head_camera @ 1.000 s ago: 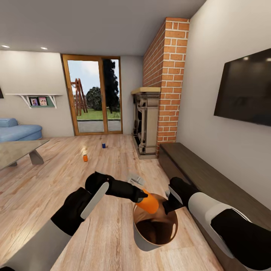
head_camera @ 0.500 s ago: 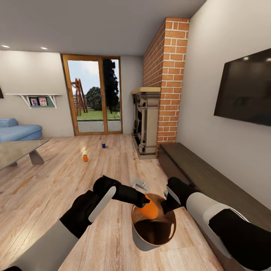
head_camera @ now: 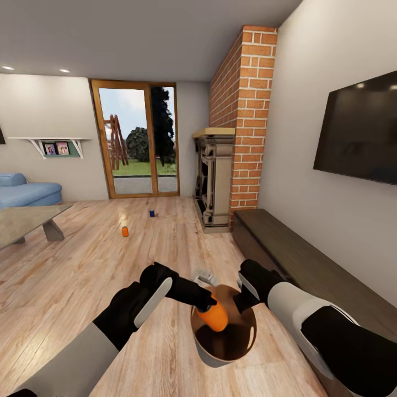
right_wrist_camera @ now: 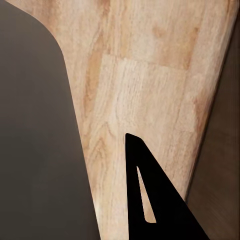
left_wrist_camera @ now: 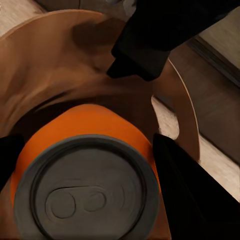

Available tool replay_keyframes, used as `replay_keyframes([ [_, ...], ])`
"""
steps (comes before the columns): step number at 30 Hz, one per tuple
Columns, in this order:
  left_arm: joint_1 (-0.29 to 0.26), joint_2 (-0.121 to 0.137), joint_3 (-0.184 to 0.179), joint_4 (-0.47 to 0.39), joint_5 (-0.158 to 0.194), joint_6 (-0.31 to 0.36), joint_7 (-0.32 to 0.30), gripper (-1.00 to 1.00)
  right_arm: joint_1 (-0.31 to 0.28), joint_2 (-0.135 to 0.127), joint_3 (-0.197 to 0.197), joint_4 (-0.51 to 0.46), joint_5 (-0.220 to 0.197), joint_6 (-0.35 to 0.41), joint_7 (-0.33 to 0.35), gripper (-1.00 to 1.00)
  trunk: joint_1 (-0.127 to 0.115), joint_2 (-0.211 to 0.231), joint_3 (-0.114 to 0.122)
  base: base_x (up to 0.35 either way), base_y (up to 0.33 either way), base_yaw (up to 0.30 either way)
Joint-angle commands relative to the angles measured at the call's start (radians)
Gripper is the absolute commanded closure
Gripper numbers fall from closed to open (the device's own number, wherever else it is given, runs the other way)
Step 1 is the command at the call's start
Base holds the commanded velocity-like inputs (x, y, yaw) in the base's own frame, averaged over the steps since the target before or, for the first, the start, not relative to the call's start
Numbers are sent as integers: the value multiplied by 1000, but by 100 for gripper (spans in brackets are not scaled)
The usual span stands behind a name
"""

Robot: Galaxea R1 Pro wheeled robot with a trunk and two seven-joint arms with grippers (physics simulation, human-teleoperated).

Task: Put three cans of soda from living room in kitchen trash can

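In the head view my left gripper [head_camera: 212, 309] is shut on an orange can of soda [head_camera: 214, 318], tilted and held down inside the mouth of the trash can [head_camera: 205, 350], a grey bin with a brown inside. My right gripper [head_camera: 240, 300] grips the bin's far rim. The left wrist view looks onto the can's grey top [left_wrist_camera: 82, 192] between my left gripper's [left_wrist_camera: 95, 175] fingers, with the brown bin wall [left_wrist_camera: 45, 65] around it and my right gripper [left_wrist_camera: 150, 45] beyond. A second orange can [head_camera: 125, 231] and a dark blue can [head_camera: 151, 213] stand on the wood floor farther off.
A low dark cabinet [head_camera: 298, 259] runs along the right wall under the TV [head_camera: 358, 129]. The fireplace [head_camera: 214, 182] and brick chimney [head_camera: 242, 110] stand ahead on the right. A glass coffee table [head_camera: 27, 220] and blue sofa [head_camera: 27, 190] are at the left. A small grey object [head_camera: 205, 274] lies behind the bin.
My left gripper has lowered the orange can from above the rim down into the bin's mouth. The bin and my right gripper have shifted slightly left.
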Motion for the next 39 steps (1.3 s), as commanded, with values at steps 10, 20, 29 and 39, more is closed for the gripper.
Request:
replay_keyframes([
  [10, -1, 1, -8, 63, -3, 0, 5, 100, 0, 7, -10, -1, -21, 1, -2, 100, 0, 0, 0, 0, 0, 0],
  [20, -1, 1, -22, 75, -3, 0, 41, 100, 0, 27, -10, 0, -20, 4, -5, 100, 0, 0, 0, 0, 0, 0],
  [29, -1, 1, -27, 105, -3, 0, 58, 100, 1, 28, -10, 0, -20, 4, -6, 100, 0, 0, 0, 0, 0, 0],
  [39, -1, -2, -76, 142, -3, -4, 70, 100, 1, 30, -9, 0, -20, 5, -6, 100, 0, 0, 0, 0, 0, 0],
])
